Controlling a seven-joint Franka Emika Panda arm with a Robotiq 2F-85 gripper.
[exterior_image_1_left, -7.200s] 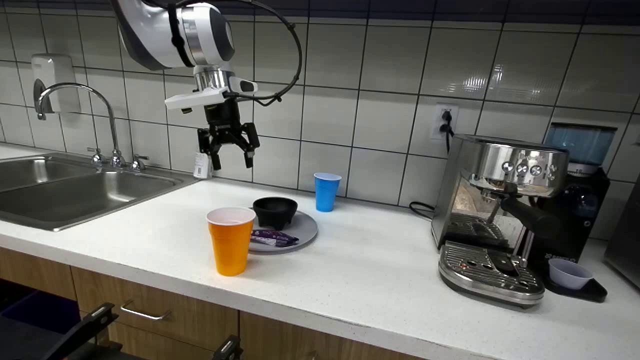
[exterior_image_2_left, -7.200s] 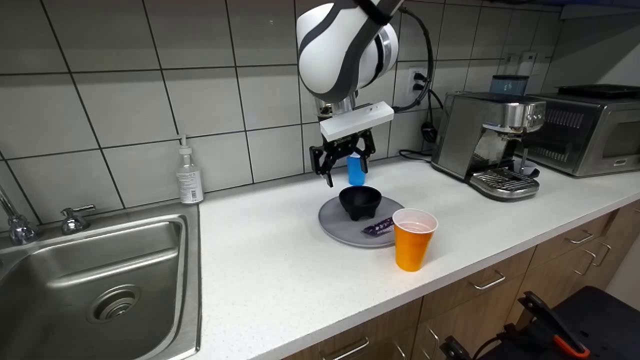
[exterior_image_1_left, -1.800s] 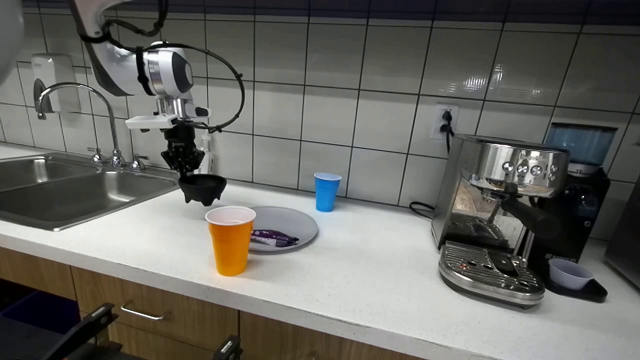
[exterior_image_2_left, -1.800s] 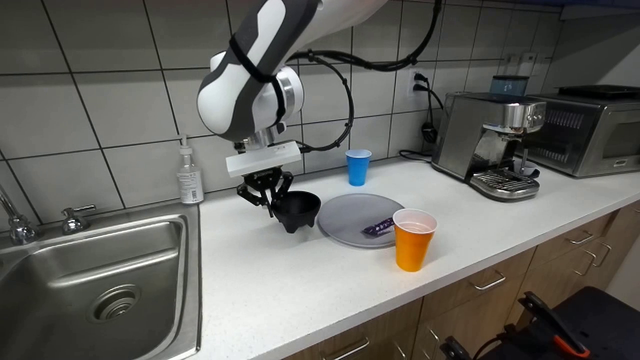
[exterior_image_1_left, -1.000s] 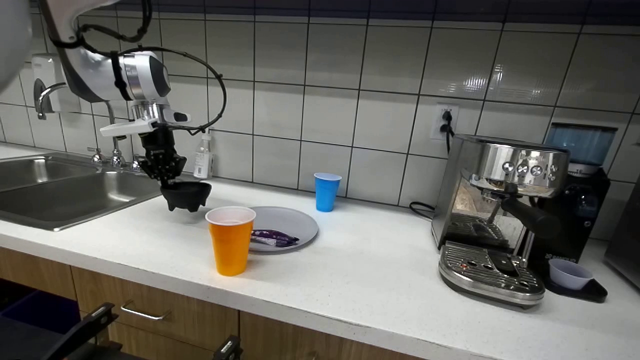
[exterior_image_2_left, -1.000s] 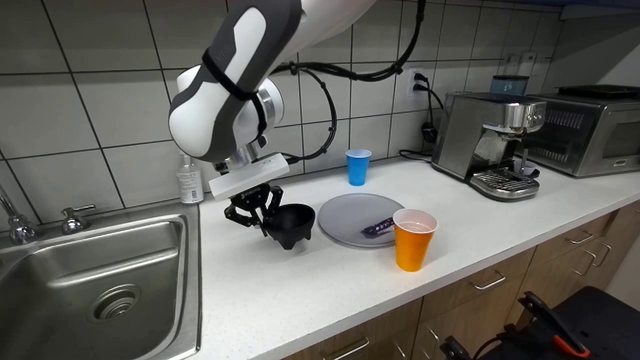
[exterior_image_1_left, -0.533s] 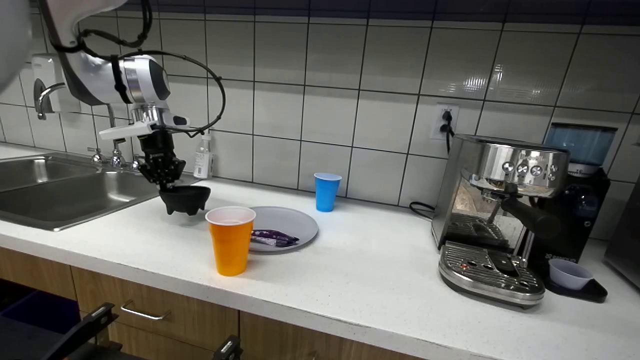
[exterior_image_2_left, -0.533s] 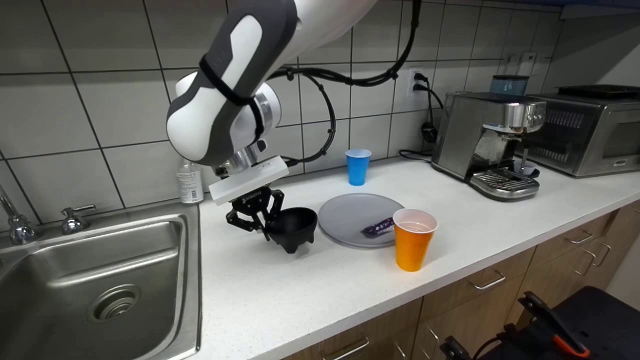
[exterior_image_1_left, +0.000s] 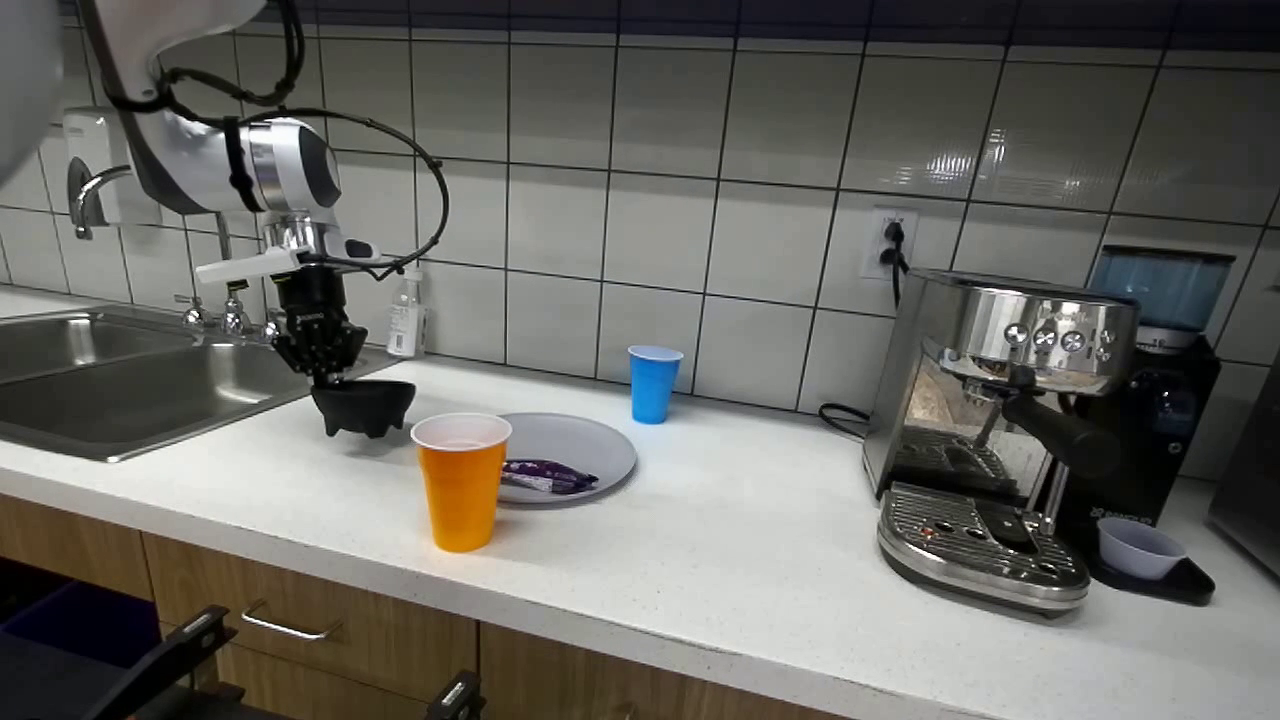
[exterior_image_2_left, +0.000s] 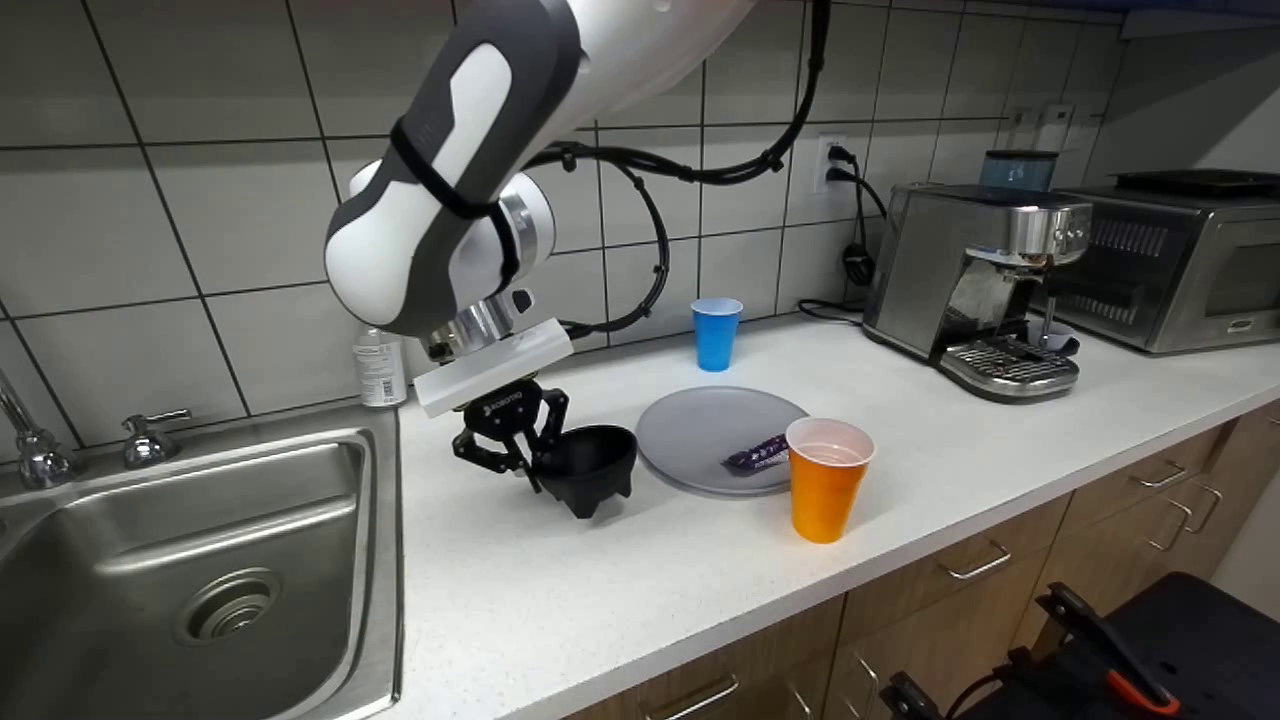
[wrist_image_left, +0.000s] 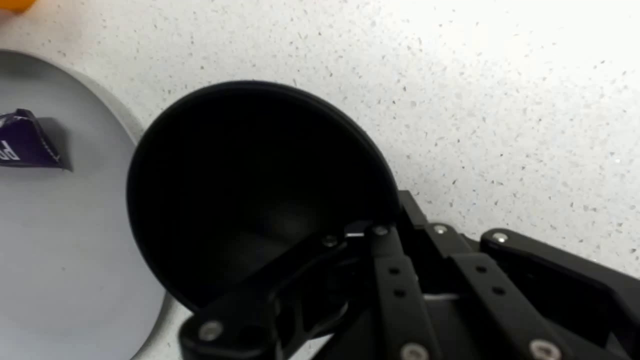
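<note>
The black bowl (exterior_image_2_left: 590, 466) is round, equally wide every way; its mouth points up, feet toward the bench (exterior_image_2_left: 500, 600). The hand (exterior_image_2_left: 535, 466) clamps its left rim.

Smooth matt bowl (exterior_image_2_left: 588, 468), matt plate (exterior_image_2_left: 690, 435), glossy wrapper (exterior_image_1_left: 550, 477), shiny metal sink (exterior_image_2_left: 384, 540), glossy tiles (exterior_image_1_left: 780, 125)

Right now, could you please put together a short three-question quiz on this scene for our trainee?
1. How does the gripper hold the black bowl? A: by a foot. B: by its rim. C: from underneath.
2. True or false: the purple packet lies on the gray plate.
3. Which cup stands closer to the tiled wall?

Key
1: B.
2: True.
3: The blue cup, not the orange cup.
</note>
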